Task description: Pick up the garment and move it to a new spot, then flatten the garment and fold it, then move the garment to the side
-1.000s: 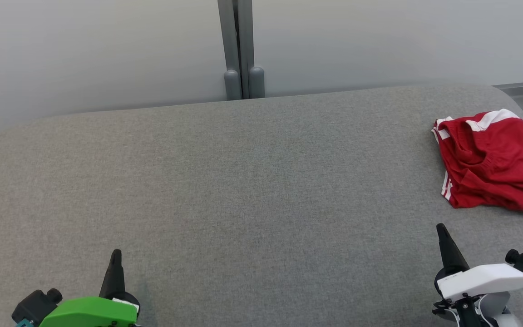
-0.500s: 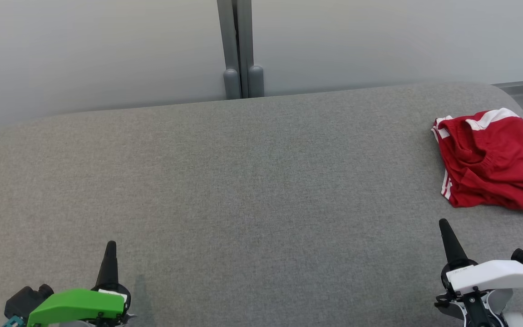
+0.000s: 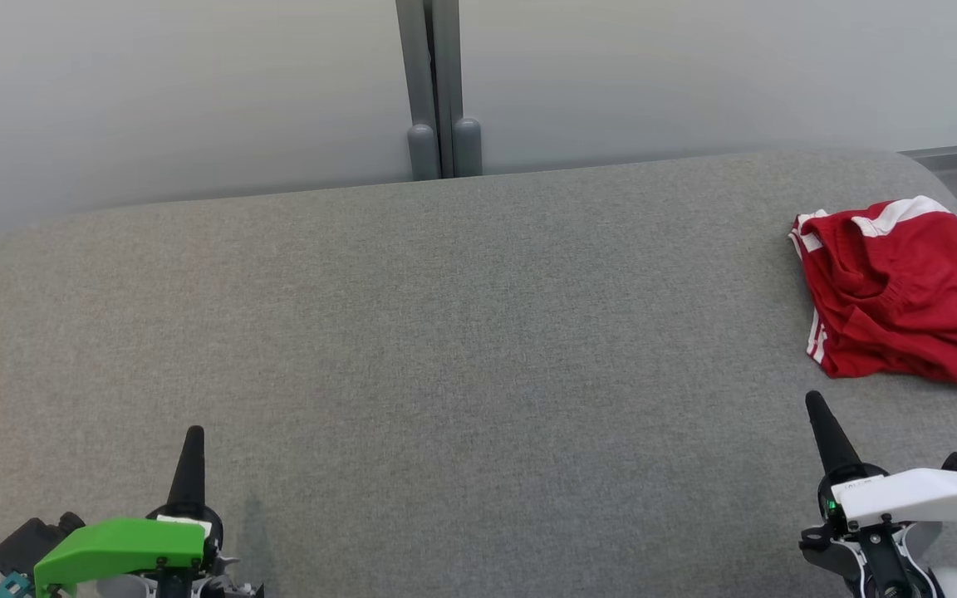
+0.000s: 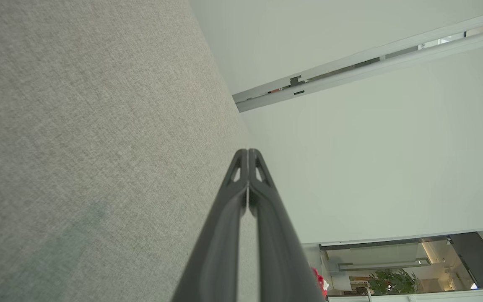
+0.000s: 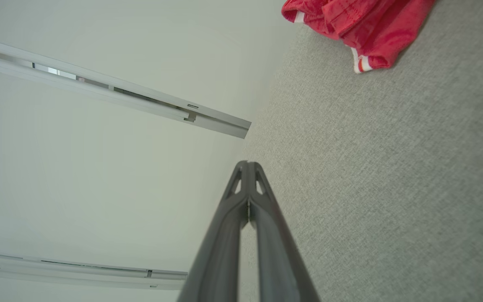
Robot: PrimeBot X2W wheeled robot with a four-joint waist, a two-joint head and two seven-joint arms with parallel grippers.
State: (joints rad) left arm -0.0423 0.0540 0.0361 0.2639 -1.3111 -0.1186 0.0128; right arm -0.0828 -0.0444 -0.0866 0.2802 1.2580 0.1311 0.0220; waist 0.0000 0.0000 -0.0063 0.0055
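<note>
The garment (image 3: 902,295) is red with white stripes and lies crumpled at the far right of the grey fabric surface (image 3: 462,332); it also shows in the right wrist view, garment (image 5: 354,25), at the top. My right gripper (image 3: 815,400) stands shut and empty near the front right, a short way in front of the garment and apart from it. My left gripper (image 3: 193,433) is shut and empty at the front left, far from the garment. In the wrist views each gripper's fingers are pressed together: left gripper (image 4: 247,152), right gripper (image 5: 247,164).
A pale wall with a grey vertical post (image 3: 437,91) rises behind the surface's far edge. The surface's rounded right end (image 3: 944,178) lies just past the garment. A wide stretch of bare grey fabric spans the middle and left.
Both arms have risen slightly, the left one drifting left and the right one slightly right. The garment lies as before.
</note>
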